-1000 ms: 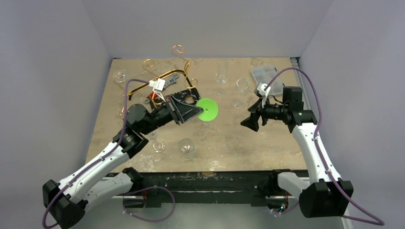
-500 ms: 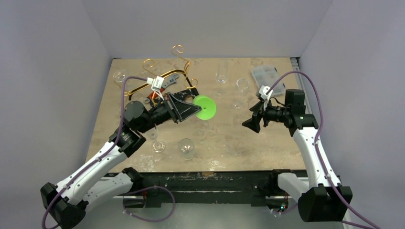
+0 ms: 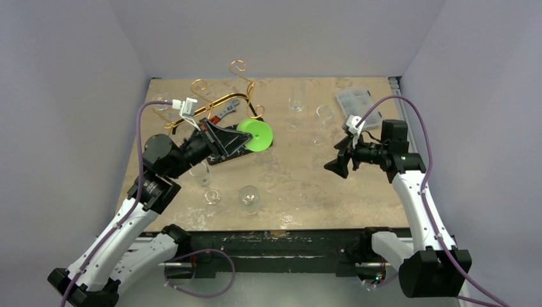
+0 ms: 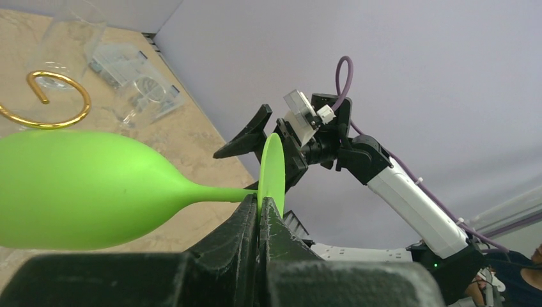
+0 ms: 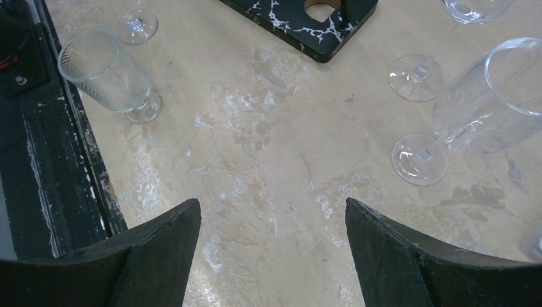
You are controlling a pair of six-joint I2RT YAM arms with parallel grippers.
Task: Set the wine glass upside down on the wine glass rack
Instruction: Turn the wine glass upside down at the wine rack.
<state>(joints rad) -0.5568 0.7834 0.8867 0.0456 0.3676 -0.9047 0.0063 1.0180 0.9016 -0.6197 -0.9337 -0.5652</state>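
My left gripper [image 3: 238, 139] is shut on the round foot of a bright green wine glass [image 3: 258, 135]. In the left wrist view the glass [image 4: 83, 188] lies sideways, bowl to the left, stem running to the foot pinched at my closed gripper [image 4: 259, 203]. The gold wire rack [image 3: 220, 96] with curled scroll loops stands at the back left, just behind the held glass; one gold loop [image 4: 54, 102] shows above the bowl. My right gripper [image 3: 333, 165] is open and empty above the table's right middle, also shown in the right wrist view [image 5: 271, 208].
A black white-veined board [image 5: 319, 25] lies under the left gripper. Clear glasses stand around: near front [image 3: 249, 198], [image 3: 212, 196], back [image 3: 296, 96], [image 3: 324, 115], and by the right gripper [image 5: 108, 73], [image 5: 473, 109]. A clear plastic box [image 3: 353, 99] sits back right.
My left arm has swung left and back, carrying the green glass toward the gold rack and tipping it. The right arm has barely moved.
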